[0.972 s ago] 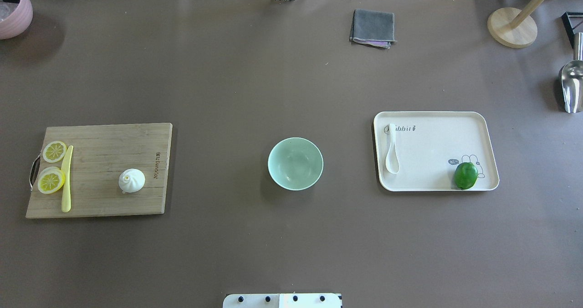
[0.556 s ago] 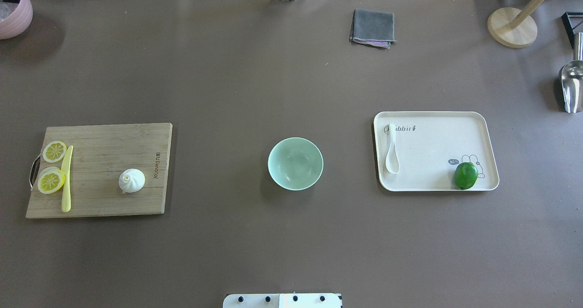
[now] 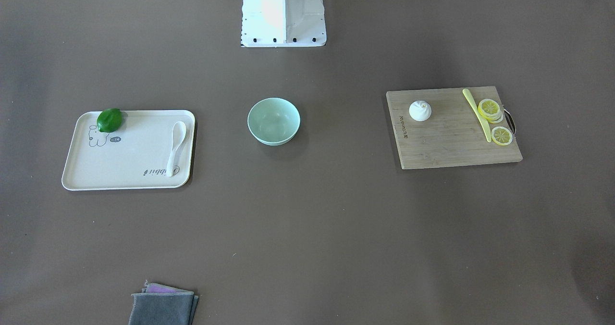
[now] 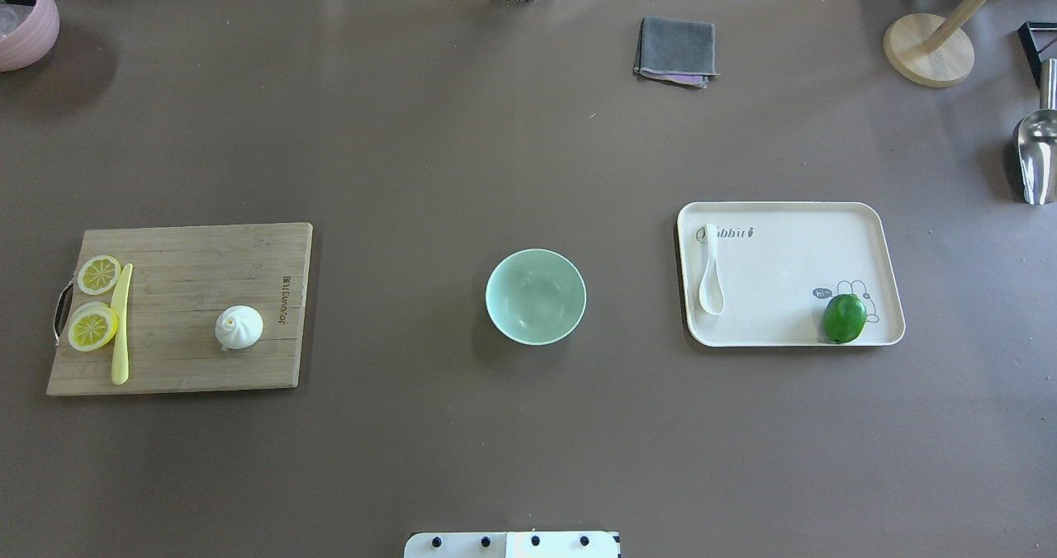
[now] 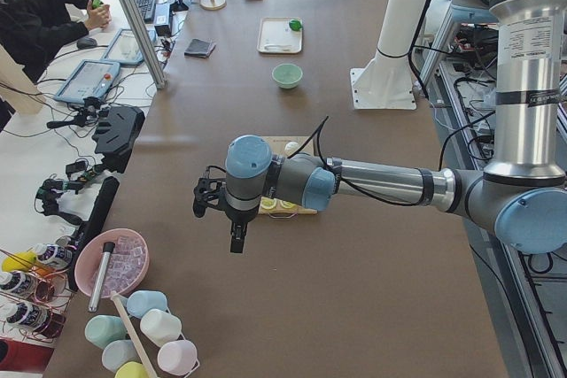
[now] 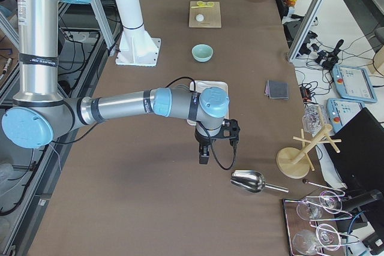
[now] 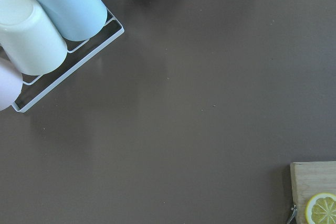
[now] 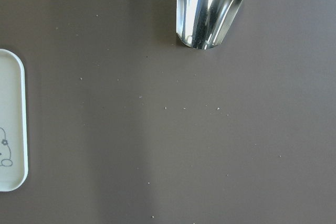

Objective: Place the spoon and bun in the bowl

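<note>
From the front, the round mint-green bowl [image 3: 274, 121] sits between the small white soup spoon [image 3: 176, 141], on a cream tray [image 3: 134, 164], and the white swirly bun [image 3: 420, 110], on a wooden board [image 3: 447, 144], likely so each arm fetches one. From above, nothing has moved since before. From the sides, the left claw [image 5: 236, 243] and right claw [image 6: 204, 157] hang far from the bowl; apart or together, I cannot tell.

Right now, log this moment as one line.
spoon: on tray; bun: on cutting board; bowl: empty; left hand: beyond cutting board; right hand: beyond tray; grips: cannot tell
</note>
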